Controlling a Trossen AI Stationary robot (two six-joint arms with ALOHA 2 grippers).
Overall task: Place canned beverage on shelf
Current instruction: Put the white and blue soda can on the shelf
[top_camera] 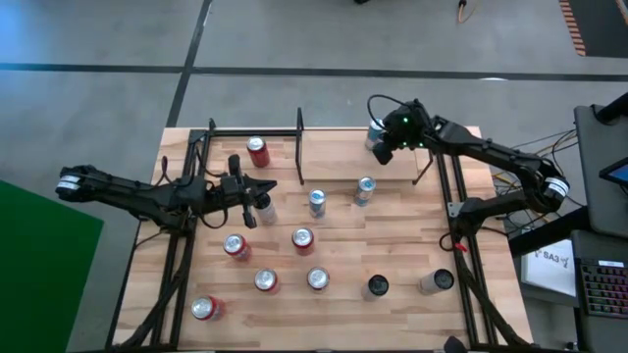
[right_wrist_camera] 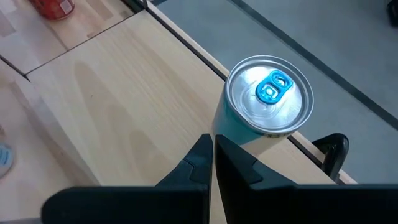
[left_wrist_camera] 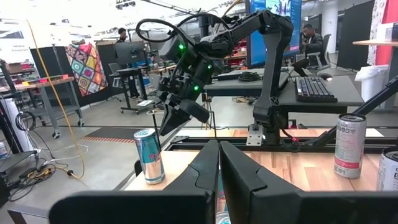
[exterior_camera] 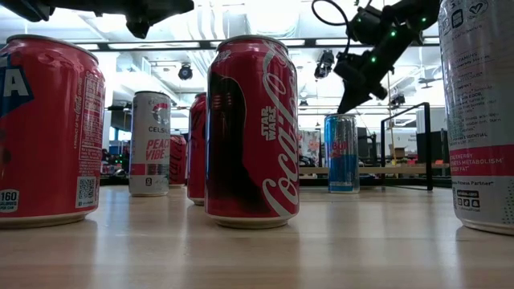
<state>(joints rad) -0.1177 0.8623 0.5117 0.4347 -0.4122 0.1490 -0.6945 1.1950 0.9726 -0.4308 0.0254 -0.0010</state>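
1. The right gripper point(top_camera: 381, 155) hangs above the far right part of the surface, over the shelf point(top_camera: 339, 157), jaws together and holding nothing. In its wrist view the two dark fingers point(right_wrist_camera: 205, 163) meet just beside a blue-tabbed can point(right_wrist_camera: 266, 104).
2. That can stands upright on the shelf's light board, close to its edge rail. From above, the arm's head hides only part of it — much of it point(top_camera: 374, 131) shows at the shelf's far right corner.
3. The left gripper point(top_camera: 267, 188) sits over the left-centre of the surface, jaws closed and empty. A white can point(top_camera: 263, 209) stands partly under its tip, but they do not touch.
4. In the left wrist view the fingers point(left_wrist_camera: 219, 163) cover the near surface; the blue can point(left_wrist_camera: 149, 157) shows beyond them, with the right arm above it.
5. A red can point(top_camera: 258, 152) stands on the table, left of the shelf.
6. In the low view a large red cola can point(exterior_camera: 253, 132) blocks the middle, and cans at both edges are cut off — the far blue can point(exterior_camera: 341, 152) shows only small.
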